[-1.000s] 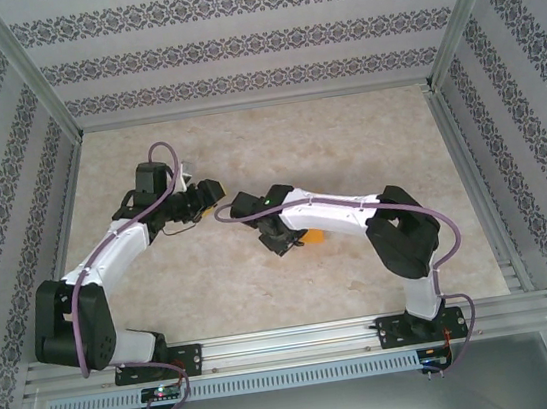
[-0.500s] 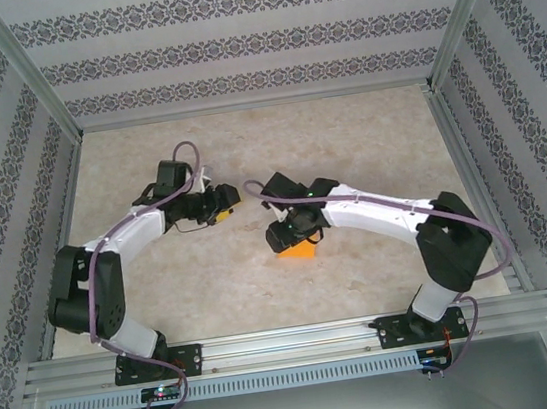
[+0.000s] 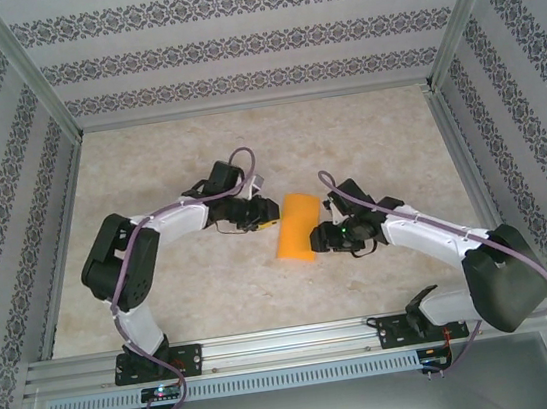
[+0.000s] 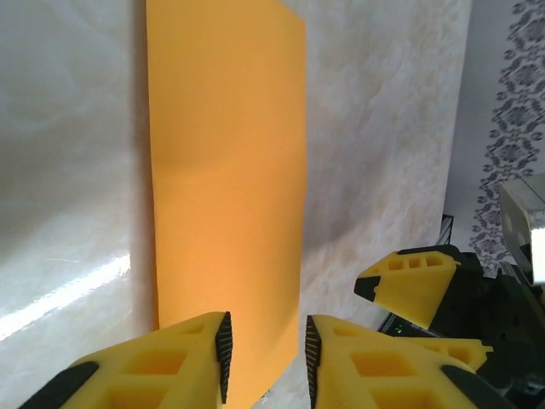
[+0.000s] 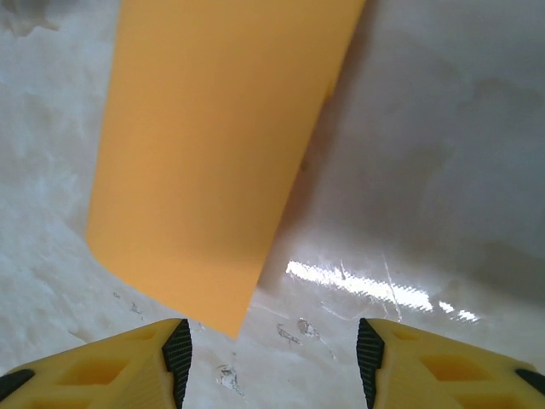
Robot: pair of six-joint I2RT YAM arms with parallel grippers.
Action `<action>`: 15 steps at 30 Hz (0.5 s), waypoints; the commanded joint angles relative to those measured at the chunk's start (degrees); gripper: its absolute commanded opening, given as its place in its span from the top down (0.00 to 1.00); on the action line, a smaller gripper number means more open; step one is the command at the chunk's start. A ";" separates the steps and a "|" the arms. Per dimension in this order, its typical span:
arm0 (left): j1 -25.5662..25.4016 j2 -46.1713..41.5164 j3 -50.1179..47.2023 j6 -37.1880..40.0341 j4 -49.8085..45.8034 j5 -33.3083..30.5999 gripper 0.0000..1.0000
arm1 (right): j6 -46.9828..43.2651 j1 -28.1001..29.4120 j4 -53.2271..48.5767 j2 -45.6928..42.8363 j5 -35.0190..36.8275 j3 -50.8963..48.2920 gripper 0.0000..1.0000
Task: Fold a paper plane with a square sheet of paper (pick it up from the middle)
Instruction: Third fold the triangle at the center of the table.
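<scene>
The square sheet of paper [image 3: 295, 227] is bright orange and lies on the table as a narrow oblong, its long sides running away from me. In the left wrist view the paper [image 4: 226, 170] runs down into the gap between the yellow fingers. My left gripper [image 3: 267, 213] [image 4: 266, 358] sits at the sheet's left edge, its jaws a little apart and not pinching it. My right gripper [image 3: 321, 238] [image 5: 274, 362] is partly open just right of the sheet, and the paper's [image 5: 213, 145] near corner points at the gap. A paper plane is out of view.
The marble-patterned table [image 3: 178, 167] is fenced by an aluminium frame with patterned walls on three sides. A metal rail [image 3: 292, 343] carries both arm bases along the near edge. Purple cables loop over each arm. The right gripper's yellow fingers [image 4: 409, 285] show close by in the left wrist view.
The left arm has swung in toward the middle. The right gripper slid off the paper to its right and opened wider, leaving the sheet uncovered. The left gripper came up to the sheet's left edge and narrowed.
</scene>
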 commanded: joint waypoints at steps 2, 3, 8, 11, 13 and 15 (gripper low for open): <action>-2.71 2.77 1.81 1.46 1.80 0.36 0.72 | 6.92 -2.08 11.65 -0.92 -7.76 -4.39 0.44; -3.18 3.30 2.13 1.67 1.71 0.48 0.74 | 8.13 -2.35 13.84 -0.67 -8.72 -5.21 0.43; -4.63 5.87 3.83 3.90 -0.70 -0.20 0.76 | 11.45 -2.77 19.48 1.91 -11.96 -6.44 0.42; -4.71 7.34 4.04 4.84 -1.41 -0.47 0.77 | 11.55 -2.78 19.80 2.91 -12.09 -6.27 0.41; -4.93 7.98 4.33 5.42 -1.85 -0.56 0.77 | 11.42 -2.75 19.51 3.35 -12.08 -6.18 0.41; -5.15 8.24 4.49 5.99 -2.44 -0.83 0.77 | 10.91 -2.69 18.73 3.57 -11.64 -6.07 0.41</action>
